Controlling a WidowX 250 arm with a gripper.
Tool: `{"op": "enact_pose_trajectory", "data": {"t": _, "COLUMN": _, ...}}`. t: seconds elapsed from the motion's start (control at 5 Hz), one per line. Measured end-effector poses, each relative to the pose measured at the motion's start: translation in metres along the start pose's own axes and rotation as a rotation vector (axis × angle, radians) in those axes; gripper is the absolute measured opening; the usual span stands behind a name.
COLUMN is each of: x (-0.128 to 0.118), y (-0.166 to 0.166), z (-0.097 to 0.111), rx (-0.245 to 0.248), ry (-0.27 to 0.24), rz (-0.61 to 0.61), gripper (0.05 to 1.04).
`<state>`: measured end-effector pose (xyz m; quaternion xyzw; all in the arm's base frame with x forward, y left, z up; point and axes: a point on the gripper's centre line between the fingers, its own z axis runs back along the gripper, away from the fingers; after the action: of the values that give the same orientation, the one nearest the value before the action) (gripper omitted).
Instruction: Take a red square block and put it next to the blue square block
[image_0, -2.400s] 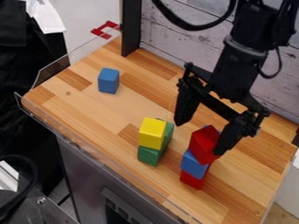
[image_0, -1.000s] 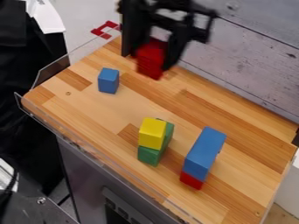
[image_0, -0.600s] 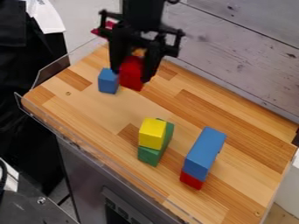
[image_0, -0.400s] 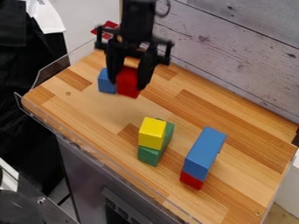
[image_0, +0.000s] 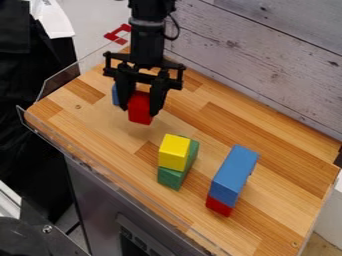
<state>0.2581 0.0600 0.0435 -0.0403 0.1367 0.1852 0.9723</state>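
Hanging down beyond the yellow block (image_0: 174, 152), and to its left in the view, the black gripper (image_0: 139, 110) has its fingers parted by about the breadth of the red square block (image_0: 139, 114), one against either side, gripping it. That red piece lies up and left of the yellow block; whether its underside touches the wooden tabletop (image_0: 93, 120) I cannot tell. The blue square block (image_0: 115, 95) is farther from the yellow block in the same direction, just beside the held piece and partly hidden by a finger; any gap between them is hidden. Directly beneath the yellow block is a green block (image_0: 169, 178). To its right, a long blue block (image_0: 232, 172) lies on another red block (image_0: 219, 205).
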Motion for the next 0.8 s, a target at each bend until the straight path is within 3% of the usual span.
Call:
{"op": "enact_pose_trajectory", "data": {"t": 0.4, "x": 0.02, "y": -0.003, "z": -0.017, "rx": 0.006, "ry": 0.035, "rz": -0.012, "gripper": 0.57}}
{"op": "enact_pose_trajectory", "data": {"t": 0.8, "x": 0.04, "y": -0.006, "z": -0.019, "rx": 0.024, "ry": 0.026, "rz": -0.004, "gripper": 0.57}}
